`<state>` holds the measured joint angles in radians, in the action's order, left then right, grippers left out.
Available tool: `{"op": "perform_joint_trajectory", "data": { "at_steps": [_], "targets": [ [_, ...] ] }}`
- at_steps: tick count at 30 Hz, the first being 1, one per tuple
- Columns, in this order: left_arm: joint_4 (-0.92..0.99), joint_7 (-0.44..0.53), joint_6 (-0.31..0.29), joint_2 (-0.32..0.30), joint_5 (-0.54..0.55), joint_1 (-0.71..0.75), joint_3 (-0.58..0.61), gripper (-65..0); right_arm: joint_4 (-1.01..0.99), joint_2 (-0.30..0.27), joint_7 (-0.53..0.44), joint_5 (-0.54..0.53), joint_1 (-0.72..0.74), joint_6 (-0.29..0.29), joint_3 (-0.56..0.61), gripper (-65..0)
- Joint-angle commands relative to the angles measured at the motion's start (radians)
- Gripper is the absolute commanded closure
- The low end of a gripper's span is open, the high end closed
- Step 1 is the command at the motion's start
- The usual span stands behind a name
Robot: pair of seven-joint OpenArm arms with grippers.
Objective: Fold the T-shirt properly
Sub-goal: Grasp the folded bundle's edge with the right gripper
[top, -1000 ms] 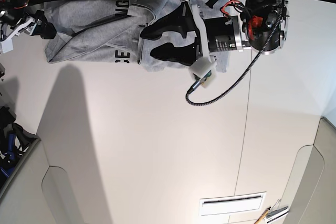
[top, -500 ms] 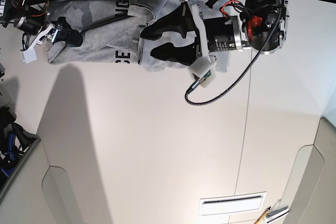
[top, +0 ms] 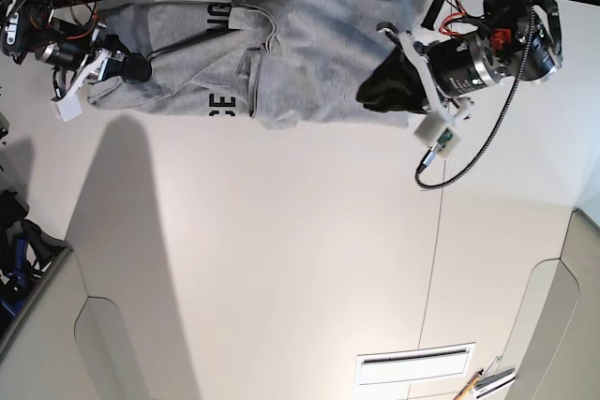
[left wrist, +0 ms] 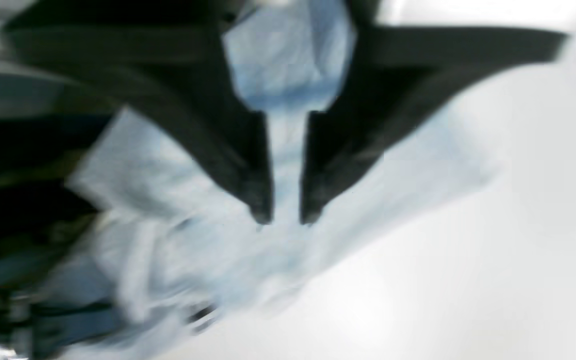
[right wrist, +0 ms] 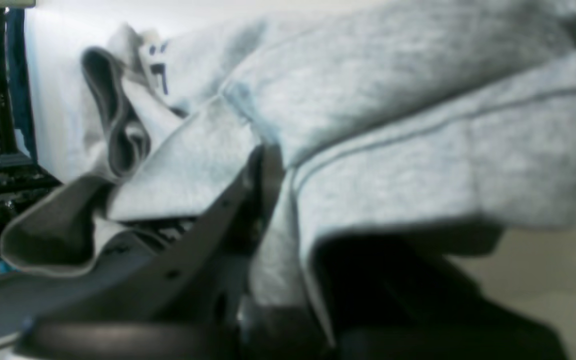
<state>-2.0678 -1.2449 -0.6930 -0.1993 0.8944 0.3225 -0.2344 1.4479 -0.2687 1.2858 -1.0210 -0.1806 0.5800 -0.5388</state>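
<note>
Two claws pinching the T-shirt (top: 300,53) at opposite ends, left claw (left wrist: 283,217), right claw (right wrist: 268,165), wrist views blurred

right wrist cam: T-shirt (right wrist: 368,125) fills most of frame, grey heather, bunched in folds. Hem edge with a stitched seam runs across the right half, draped over the dark right gripper (right wrist: 268,200) at lower centre, jaws closed on a fold of the cloth. Black print visible upper left. White table (right wrist: 53,100) at left edge. View is blurry
</note>
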Motion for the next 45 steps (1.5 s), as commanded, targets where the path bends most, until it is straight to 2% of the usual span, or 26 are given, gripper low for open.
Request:
{"op": "perform_joint_trajectory", "data": {
  "at_steps": [1, 2, 9, 13, 16, 18, 22, 26, 31, 37, 45],
  "targets": [
    [0.003, 0.014, -0.005, -0.004, 0.0, 0.007, -0.029, -2.7, 0.015, -0.016, -0.003, -0.037, 0.018, 0.003, -0.004, 0.0],
    [0.021, 0.014, -0.005, -0.004, -0.01, 0.016, -0.057, 0.0, 0.015, -0.016, 0.001, -0.046, 0.025, 0.003, -0.004, 0.0],
    [0.273, 0.036, 0.0, -0.003, -0.023, 0.032, -0.172, 0.0, 0.017, -0.016, 0.058, -0.16, 0.072, 0.004, -0.004, 0.0],
    [0.415, 0.052, 0.001, -0.003, 0.001, 0.032, -0.172, 0.0, 0.021, -0.016, 0.111, -0.302, 0.084, 0.004, -0.004, 0.0],
    [0.47, 0.052, 0.0, -0.003, 0.037, 0.032, -0.172, 0.0, 0.036, -0.011, 0.111, -0.409, 0.086, 0.024, -0.002, 0.0],
    [0.48, 0.052, 0.0, -0.003, 0.037, 0.032, -0.172, 0.0, 0.064, 0.005, 0.111, -0.451, 0.086, 0.026, -0.001, 0.0],
    [0.48, 0.053, 0.0, -0.003, 0.038, 0.031, -0.172, 0.0, 0.155, 0.072, 0.111, -0.451, 0.085, 0.026, 0.017, 0.0],
    [0.48, 0.053, 0.0, -0.003, 0.038, 0.031, -0.172, 0.0, 0.226, 0.148, 0.111, -0.402, 0.086, 0.026, 0.09, 0.0],
    [0.48, 0.053, 0.0, -0.003, 0.038, 0.031, -0.172, 0.0, 0.236, 0.223, 0.111, -0.29, 0.086, 0.026, 0.246, 0.0],
    [0.48, 0.052, 0.0, -0.003, 0.038, 0.031, -0.172, 0.0, 0.236, 0.312, 0.04, -0.159, 0.09, 0.026, 0.41, 0.0],
    [0.48, 0.052, 0.0, -0.003, 0.037, 0.032, -0.172, 0.0, 0.236, 0.395, -0.114, 0.18, 0.155, 0.017, 0.568, 0.0]
  ]
}}
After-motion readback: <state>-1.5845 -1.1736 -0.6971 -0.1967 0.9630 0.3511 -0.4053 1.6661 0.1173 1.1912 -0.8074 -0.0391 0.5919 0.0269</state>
